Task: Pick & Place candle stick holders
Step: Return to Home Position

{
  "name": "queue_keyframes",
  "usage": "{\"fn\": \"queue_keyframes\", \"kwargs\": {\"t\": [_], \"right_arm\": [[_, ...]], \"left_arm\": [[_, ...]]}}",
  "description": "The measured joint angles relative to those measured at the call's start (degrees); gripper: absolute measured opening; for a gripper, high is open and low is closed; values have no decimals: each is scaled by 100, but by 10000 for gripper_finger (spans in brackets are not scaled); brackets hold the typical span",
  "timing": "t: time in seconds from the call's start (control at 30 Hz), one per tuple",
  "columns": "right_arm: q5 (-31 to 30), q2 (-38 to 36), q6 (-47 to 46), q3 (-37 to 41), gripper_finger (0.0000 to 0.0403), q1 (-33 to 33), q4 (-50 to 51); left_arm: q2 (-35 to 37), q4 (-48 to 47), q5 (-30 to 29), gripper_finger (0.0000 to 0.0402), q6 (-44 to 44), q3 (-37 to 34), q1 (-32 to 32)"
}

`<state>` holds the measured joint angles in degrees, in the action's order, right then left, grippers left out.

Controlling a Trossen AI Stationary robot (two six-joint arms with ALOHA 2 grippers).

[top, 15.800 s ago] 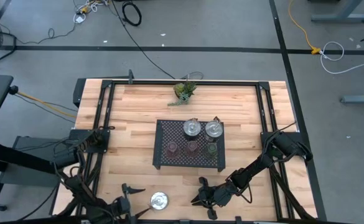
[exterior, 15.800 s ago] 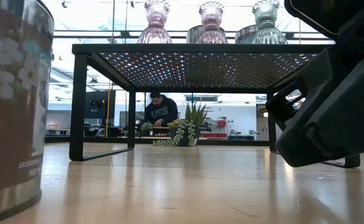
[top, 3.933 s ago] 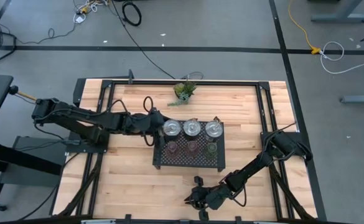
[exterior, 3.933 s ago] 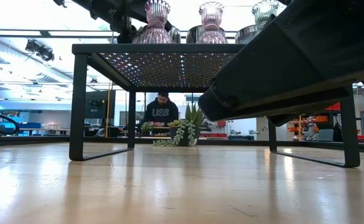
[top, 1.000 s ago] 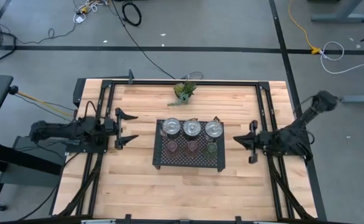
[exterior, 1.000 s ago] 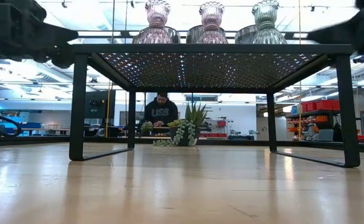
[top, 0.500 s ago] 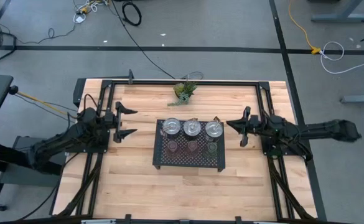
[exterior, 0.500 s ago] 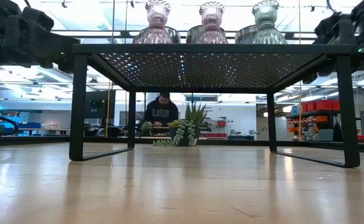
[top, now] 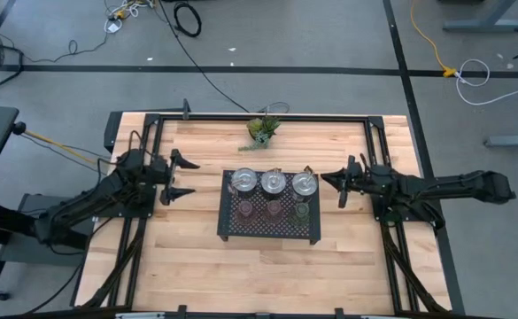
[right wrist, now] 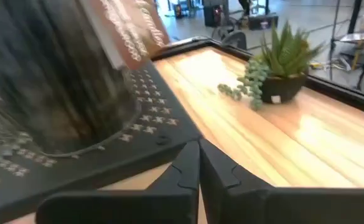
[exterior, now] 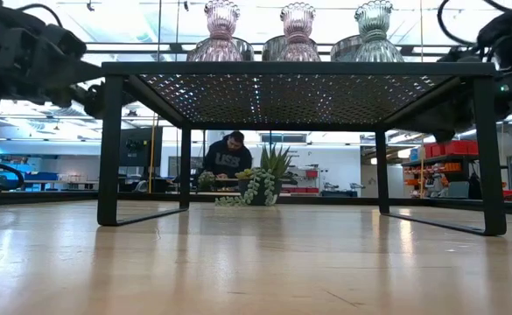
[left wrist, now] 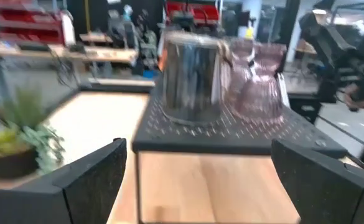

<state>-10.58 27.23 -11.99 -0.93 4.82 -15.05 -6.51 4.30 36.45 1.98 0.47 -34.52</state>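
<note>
Beside the shelf, left gripper has pulled back.

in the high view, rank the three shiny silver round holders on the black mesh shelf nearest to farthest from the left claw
From the open left claw, left of the black mesh shelf:
1. Left shiny silver round holder: row's left end.
2. Middle shiny silver round holder: row's centre.
3. Right shiny silver round holder: far end, by the right claw.

Bright even overhead light; glossy sheen on table; shelf silhouetted against bright room
</note>
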Motion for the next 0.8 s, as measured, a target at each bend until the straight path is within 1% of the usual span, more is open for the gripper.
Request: {"fn": "queue_keyframes", "kwargs": {"t": [0.07, 0.17, 0.23, 0.3, 0.37, 0.47, 0.67, 0.8], "right_arm": [[-186, 44, -44, 0, 6, -157, -111], [-527, 111, 171, 0, 6, -385, -448], [-637, 111, 121, 0, 7, -460, -592], [-632, 112, -141, 0, 7, -520, -860], [-502, 106, -437, -2, 7, -545, -1050], [-490, 111, -825, -2, 9, -553, -1021], [-497, 115, -811, -2, 13, -553, -1005], [-497, 115, -811, -2, 13, -553, -1009]], "left_arm": [[-204, -5, -10, 399, -74, 0, 69], [-422, 15, -276, 399, -244, -2, 114], [-499, 114, -434, 399, -59, -4, 113], [-513, 277, -448, 399, 260, -4, 109], [-502, 517, -407, 399, 577, -4, 112], [-511, 500, -424, 399, 827, -4, 112], [-511, 522, -428, 399, 1269, -4, 112], [-511, 533, -447, 399, 1394, -4, 112]]}}
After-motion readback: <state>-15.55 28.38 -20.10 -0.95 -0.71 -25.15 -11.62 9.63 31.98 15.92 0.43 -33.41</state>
